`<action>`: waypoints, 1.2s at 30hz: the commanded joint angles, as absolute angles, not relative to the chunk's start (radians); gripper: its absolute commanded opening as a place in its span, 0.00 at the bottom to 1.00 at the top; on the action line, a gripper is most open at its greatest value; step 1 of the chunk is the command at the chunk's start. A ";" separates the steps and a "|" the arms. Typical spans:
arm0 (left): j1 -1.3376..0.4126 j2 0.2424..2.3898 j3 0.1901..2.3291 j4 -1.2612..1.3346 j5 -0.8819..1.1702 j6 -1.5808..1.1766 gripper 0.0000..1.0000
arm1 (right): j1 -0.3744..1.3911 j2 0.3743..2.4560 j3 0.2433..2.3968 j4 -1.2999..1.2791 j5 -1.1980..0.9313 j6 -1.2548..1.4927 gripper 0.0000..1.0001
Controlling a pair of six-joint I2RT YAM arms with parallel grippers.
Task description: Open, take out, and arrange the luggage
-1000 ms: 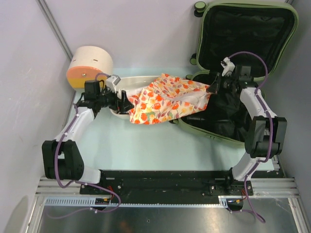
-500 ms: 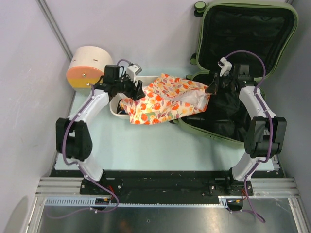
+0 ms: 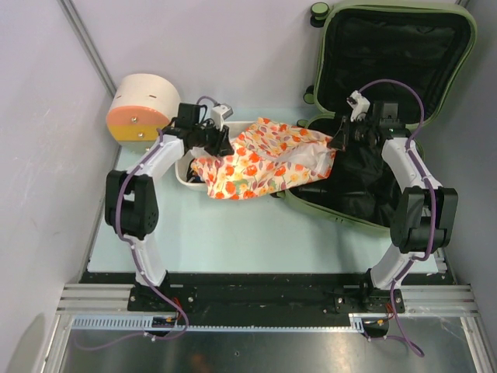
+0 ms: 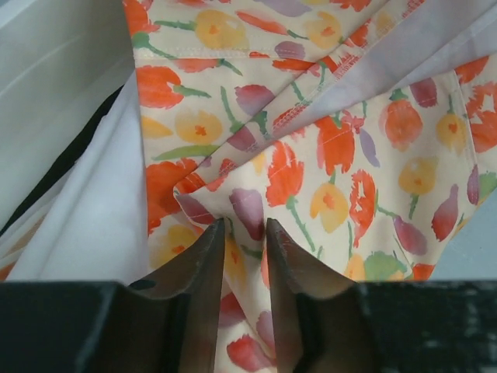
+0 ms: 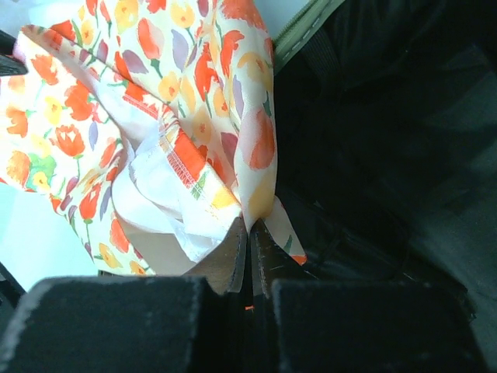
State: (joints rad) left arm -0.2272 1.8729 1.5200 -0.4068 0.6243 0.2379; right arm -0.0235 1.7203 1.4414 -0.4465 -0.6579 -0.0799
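The luggage (image 3: 392,47) lies open at the back right, an olive-green suitcase with black lining (image 5: 388,116). A floral cloth (image 3: 268,159) stretches from its lower half across to the white tub. My right gripper (image 3: 335,141) is shut on the cloth's right end (image 5: 155,93), the fingers pressed together on a fold (image 5: 250,225). At the cloth's left end my left gripper (image 3: 219,144) straddles a fold of the cloth (image 4: 334,155). Its jaws (image 4: 245,227) stand narrow but still apart.
The white tub (image 3: 190,167) sits under the cloth's left end, its wall (image 4: 54,70) showing in the left wrist view. A round cream box with an orange front (image 3: 142,105) stands at the back left. Grey walls close in on both sides.
My left arm has swung right and back to the cloth's left end, and its jaws have narrowed round a fold. The right arm and the cloth's right end have stayed put.
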 commanded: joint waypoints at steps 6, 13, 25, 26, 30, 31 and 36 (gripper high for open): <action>-0.325 1.772 1.629 -0.408 0.836 0.440 0.00 | -0.005 1.661 1.513 -0.439 -0.686 -0.112 0.00; -0.500 1.586 1.615 -0.408 0.985 0.712 0.00 | 0.038 1.634 1.525 -0.391 -0.686 -0.120 0.00; -0.615 1.510 1.637 -0.408 1.167 0.746 0.00 | -0.009 1.591 1.526 -0.414 -0.738 -0.154 0.00; -0.615 1.500 1.617 -0.410 1.169 0.744 0.00 | -0.034 1.620 1.532 -0.416 -0.745 -0.131 0.00; -0.615 1.425 1.488 -0.428 1.173 0.772 0.00 | -0.121 1.706 1.543 -0.407 -0.790 0.018 0.00; -0.615 1.410 1.447 -0.428 1.178 0.772 0.00 | -0.150 1.722 1.542 -0.403 -0.808 0.041 0.00; -0.632 1.359 1.387 -0.436 1.192 0.715 0.00 | -0.181 1.834 1.542 -0.431 -0.844 0.132 0.00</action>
